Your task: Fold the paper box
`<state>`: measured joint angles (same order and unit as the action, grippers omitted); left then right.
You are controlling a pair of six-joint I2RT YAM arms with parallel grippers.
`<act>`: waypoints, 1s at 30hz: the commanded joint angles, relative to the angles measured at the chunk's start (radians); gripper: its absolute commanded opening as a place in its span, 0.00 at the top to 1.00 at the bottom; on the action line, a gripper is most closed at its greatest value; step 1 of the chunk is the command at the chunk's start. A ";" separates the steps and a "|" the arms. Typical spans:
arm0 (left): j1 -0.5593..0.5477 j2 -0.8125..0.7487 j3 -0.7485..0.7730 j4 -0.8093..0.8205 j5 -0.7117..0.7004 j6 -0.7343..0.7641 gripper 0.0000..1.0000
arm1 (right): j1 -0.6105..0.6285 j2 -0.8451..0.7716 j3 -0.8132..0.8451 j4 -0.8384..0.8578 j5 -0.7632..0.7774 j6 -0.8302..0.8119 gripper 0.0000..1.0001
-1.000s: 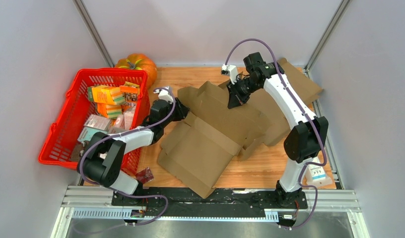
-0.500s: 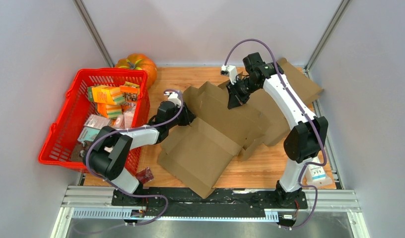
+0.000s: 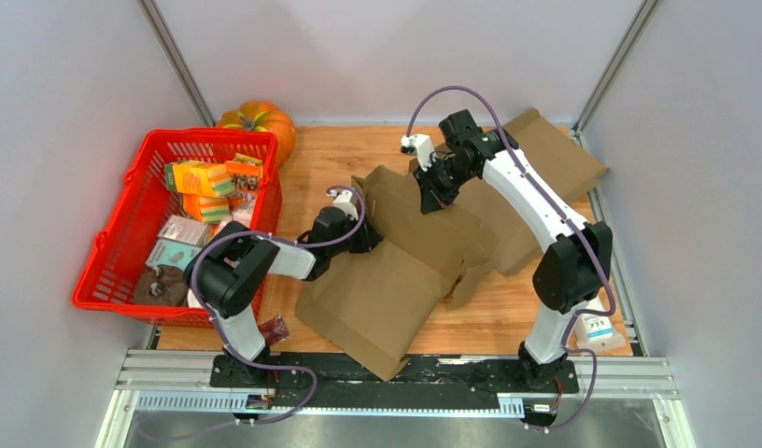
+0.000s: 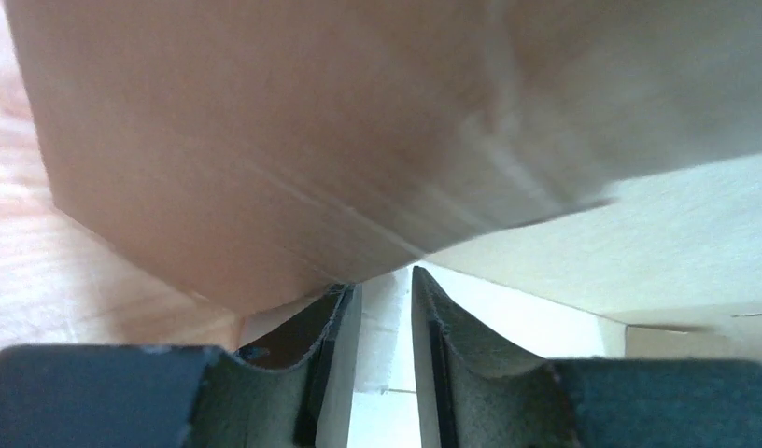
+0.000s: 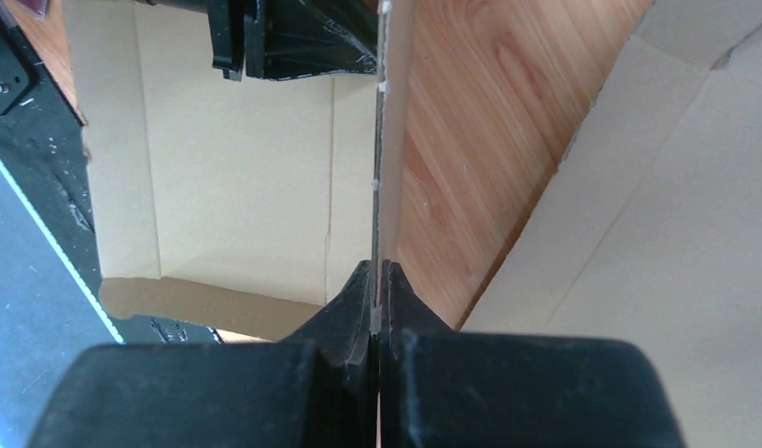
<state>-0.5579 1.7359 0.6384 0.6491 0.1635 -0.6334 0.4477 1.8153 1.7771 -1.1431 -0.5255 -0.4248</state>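
Flattened brown cardboard box [image 3: 387, 289] sprawls across the middle of the wooden table [image 3: 321, 154], with the red plastic basket [image 3: 214, 136] at its 9 o'clock and an orange pumpkin [image 3: 261, 119] at 11. The right gripper [image 3: 431, 198] is clamped tight on the thin edge of a raised flap at the box's 12 o'clock. The left gripper [image 3: 366, 235] sits at the 10 o'clock edge, jaws slightly apart with nothing pinched, cardboard just above its fingers [image 4: 452, 355].

Pumpkin [image 3: 258, 121] behind red basket [image 3: 123, 224] (boxes [image 3: 200, 177] inside).
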 commanded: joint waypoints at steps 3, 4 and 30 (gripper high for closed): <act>-0.011 -0.010 -0.066 0.086 -0.009 -0.006 0.62 | 0.017 -0.103 -0.059 0.115 0.076 0.034 1.00; -0.011 -0.068 -0.068 0.072 0.004 0.010 0.61 | 0.017 -0.111 -0.064 0.117 0.091 0.031 1.00; -0.013 -0.471 0.512 -0.872 -0.007 0.523 0.37 | 0.036 -0.142 -0.070 0.143 0.084 -0.135 1.00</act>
<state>-0.5682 1.2098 1.1191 -0.1726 0.1631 -0.2169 0.4774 1.6775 1.6527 -1.0100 -0.4034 -0.5156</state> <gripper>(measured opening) 0.622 0.009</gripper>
